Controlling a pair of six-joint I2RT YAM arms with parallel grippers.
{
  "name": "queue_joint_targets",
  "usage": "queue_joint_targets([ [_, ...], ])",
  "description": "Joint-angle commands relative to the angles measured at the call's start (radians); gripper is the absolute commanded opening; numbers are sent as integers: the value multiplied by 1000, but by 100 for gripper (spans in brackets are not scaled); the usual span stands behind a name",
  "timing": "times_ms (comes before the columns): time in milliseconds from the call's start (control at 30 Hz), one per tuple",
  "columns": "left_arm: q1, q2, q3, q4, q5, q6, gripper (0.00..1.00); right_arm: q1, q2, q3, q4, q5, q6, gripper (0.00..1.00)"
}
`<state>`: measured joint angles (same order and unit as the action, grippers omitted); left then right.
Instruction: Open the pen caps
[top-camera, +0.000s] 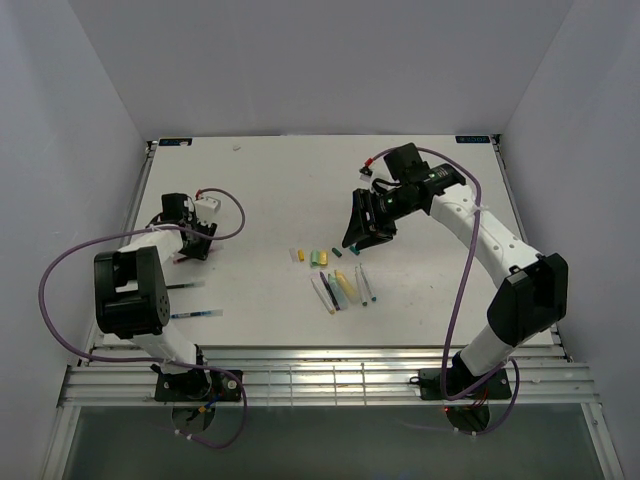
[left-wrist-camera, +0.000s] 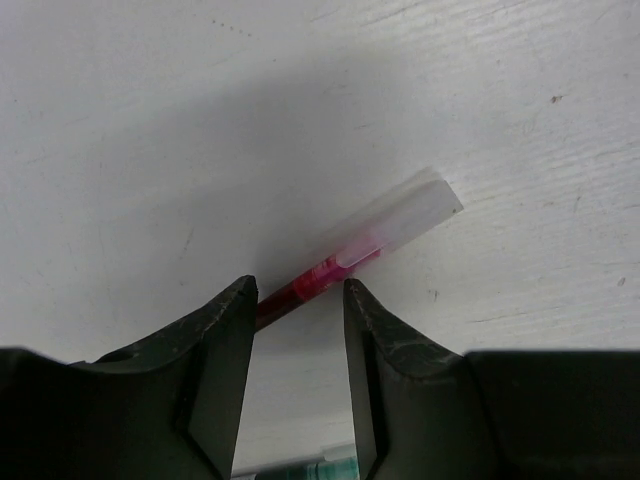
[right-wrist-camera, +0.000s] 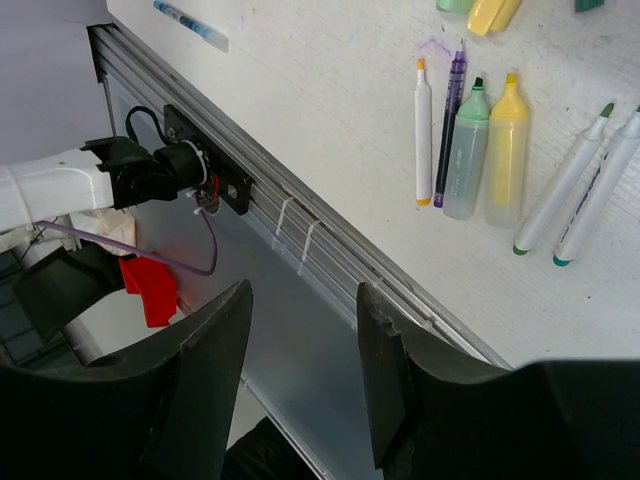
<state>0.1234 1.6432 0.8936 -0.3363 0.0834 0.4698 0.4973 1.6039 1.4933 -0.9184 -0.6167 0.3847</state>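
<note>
**Left end effector straddling capped red pen, right one idle**

Left end effector (left-wrist-camera: 297, 292) is down at the bench (top-camera: 270, 190), roughly 9 o'clock from bench centre in the top view. Its jaws are apart, one on either side of a red pen (left-wrist-camera: 316, 276) lying flat. Bench surface shows between them and no clamp is visible. The pen's clear cap (left-wrist-camera: 408, 212) is on. It points toward 2 o'clock in the wrist view, beyond the fingertips and untouched.

Right end effector (right-wrist-camera: 300, 300) is released, with nothing between the jaws. It hangs above the bench at about 1 o'clock from the pen cluster.

The cluster sits near bench centre:
- white pen (right-wrist-camera: 423, 130)
- purple pen (right-wrist-camera: 448, 120)
- green highlighter (right-wrist-camera: 467, 150)
- yellow highlighter (right-wrist-camera: 505, 150)
- two white markers (right-wrist-camera: 565, 180) side by side, tips bare

Loose caps lie at 12 o'clock of the cluster:
- yellow cap (top-camera: 297, 256)
- green cap (top-camera: 319, 258)
- teal cap (top-camera: 337, 253)

A blue pen (top-camera: 196, 314) lies at 6 o'clock from the left end effector, near the front edge.
</note>
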Motion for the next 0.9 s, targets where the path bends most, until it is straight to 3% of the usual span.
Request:
queue_joint_targets([
  [0, 7, 93, 11, -102, 50, -28, 49, 3, 4, 58, 3, -8, -9, 52],
  [133, 5, 107, 16, -156, 79, -60, 41, 4, 5, 71, 3, 0, -10, 52],
  [300, 5, 127, 27, -202, 145, -89, 24, 4, 5, 87, 6, 2, -9, 52],
  [467, 7, 138, 83, -250, 236, -160, 15, 4, -7, 71, 15, 9, -4, 52],
  [533, 5, 127, 106, -263, 298, -181, 1, 4, -15, 65, 16, 20, -1, 52],
  [867, -10, -61, 231, -190, 579, -463, 0, 3, -7, 103, 21, 23, -9, 57],
])
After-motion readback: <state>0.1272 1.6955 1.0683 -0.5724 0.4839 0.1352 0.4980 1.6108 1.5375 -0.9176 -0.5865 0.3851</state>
